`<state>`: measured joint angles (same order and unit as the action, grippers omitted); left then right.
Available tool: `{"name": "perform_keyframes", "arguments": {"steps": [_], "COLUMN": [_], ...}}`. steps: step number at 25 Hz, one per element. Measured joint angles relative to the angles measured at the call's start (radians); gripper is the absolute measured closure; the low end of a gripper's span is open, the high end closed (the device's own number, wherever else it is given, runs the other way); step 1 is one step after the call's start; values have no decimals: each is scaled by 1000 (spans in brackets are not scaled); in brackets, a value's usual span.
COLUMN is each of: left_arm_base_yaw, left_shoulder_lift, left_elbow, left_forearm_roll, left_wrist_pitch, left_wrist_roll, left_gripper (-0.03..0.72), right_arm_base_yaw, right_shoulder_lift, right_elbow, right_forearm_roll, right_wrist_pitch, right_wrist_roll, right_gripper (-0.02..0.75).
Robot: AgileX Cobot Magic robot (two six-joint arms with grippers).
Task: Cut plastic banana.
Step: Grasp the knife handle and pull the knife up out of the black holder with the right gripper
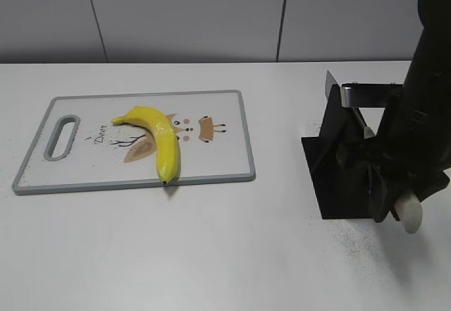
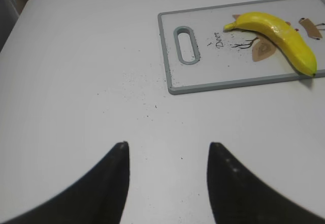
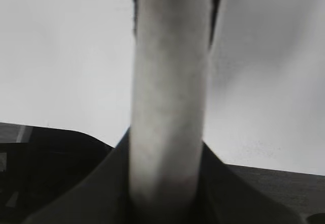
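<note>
The plastic banana (image 1: 158,136) is glossy yellow and curved. It lies on the white cutting board (image 1: 218,152), dark tip at the board's front edge. It also shows in the left wrist view (image 2: 282,36). My left gripper (image 2: 167,145) is open and empty over bare table, well short of the board (image 2: 203,79). My right gripper (image 1: 394,198) is at the black knife stand (image 1: 338,177), shut on a white knife handle (image 3: 170,82) whose rounded end (image 1: 412,216) sticks out below. A metal blade part (image 1: 366,94) shows at the top of the stand.
The board has a grey rim, a handle slot (image 1: 62,136) at its left end and a printed deer drawing. The white table (image 1: 211,254) runs to a grey wall behind. Fine dark specks lie on the table near the board's left end (image 2: 137,82).
</note>
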<state>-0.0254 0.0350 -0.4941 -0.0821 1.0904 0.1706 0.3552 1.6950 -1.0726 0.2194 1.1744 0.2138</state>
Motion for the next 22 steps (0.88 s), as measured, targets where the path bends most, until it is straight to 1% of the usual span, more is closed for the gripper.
{"name": "perform_keyframes", "arguments": {"steps": [9, 19, 22], "left_arm_base_yaw": [0, 0, 0], "left_shoulder_lift": [0, 0, 0], "left_elbow": [0, 0, 0], "left_forearm_roll": [0, 0, 0], "left_wrist_pitch": [0, 0, 0], "left_wrist_roll": [0, 0, 0], "left_gripper": [208, 208, 208], "right_arm_base_yaw": [0, 1, 1], "right_shoulder_lift": [-9, -181, -236], "right_elbow": [0, 0, 0], "right_forearm_roll": [0, 5, -10], "right_wrist_pitch": [-4, -18, -17], "right_wrist_roll": [5, 11, 32], "right_gripper": [541, 541, 543]}}
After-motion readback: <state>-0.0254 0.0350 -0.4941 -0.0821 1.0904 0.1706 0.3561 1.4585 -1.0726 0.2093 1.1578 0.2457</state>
